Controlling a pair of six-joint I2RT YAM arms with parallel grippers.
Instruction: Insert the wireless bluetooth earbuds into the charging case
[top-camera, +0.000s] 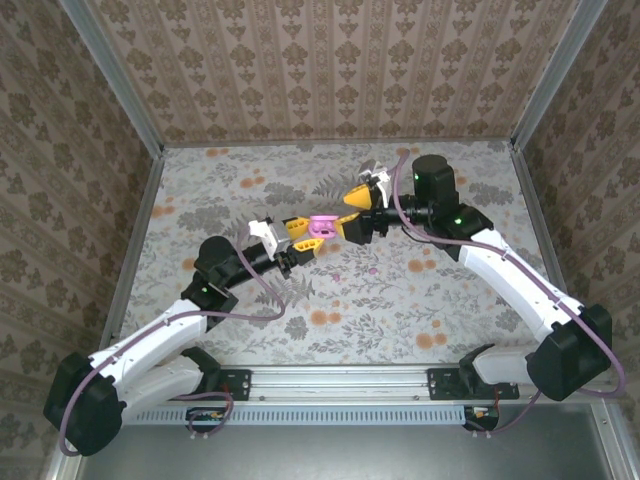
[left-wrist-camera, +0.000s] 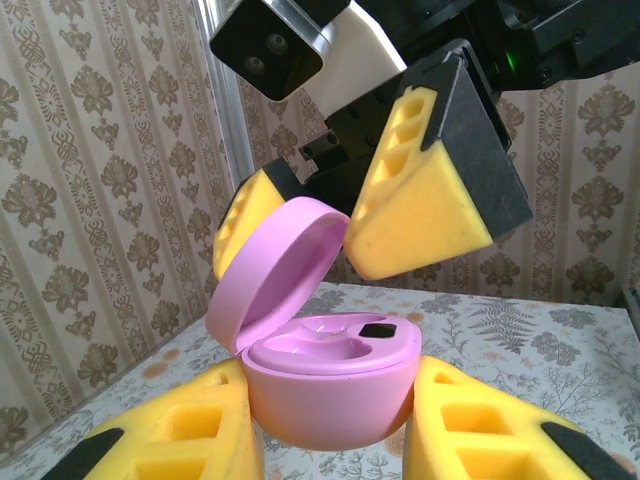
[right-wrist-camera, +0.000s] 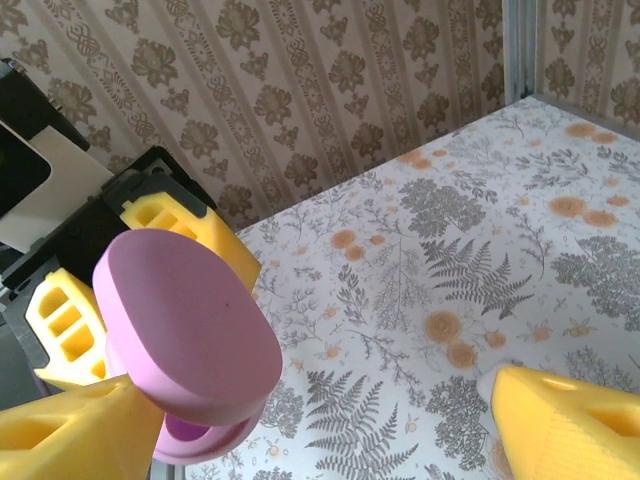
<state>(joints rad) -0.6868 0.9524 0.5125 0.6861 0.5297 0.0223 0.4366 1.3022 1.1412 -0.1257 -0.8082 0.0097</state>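
Note:
My left gripper (top-camera: 312, 238) is shut on the base of a pink charging case (left-wrist-camera: 335, 385) and holds it above the table. The lid (left-wrist-camera: 275, 265) stands open, tilted back. Both wells inside look empty, with a dark rectangle (left-wrist-camera: 378, 329) beside them. My right gripper (top-camera: 352, 213) is open, and the raised lid (right-wrist-camera: 185, 325) sits between its yellow fingers, close to one finger (right-wrist-camera: 70, 430) and far from the other (right-wrist-camera: 570, 420). A tiny magenta speck (top-camera: 373, 270) lies on the table below the grippers; I cannot tell whether it is an earbud.
A floral-printed cloth (top-camera: 420, 300) with orange flower spots covers the table. Patterned walls with metal corner posts (top-camera: 140, 200) close in the back and sides. A small pale bit (right-wrist-camera: 487, 384) shows by the right fingertip; what it is cannot be made out.

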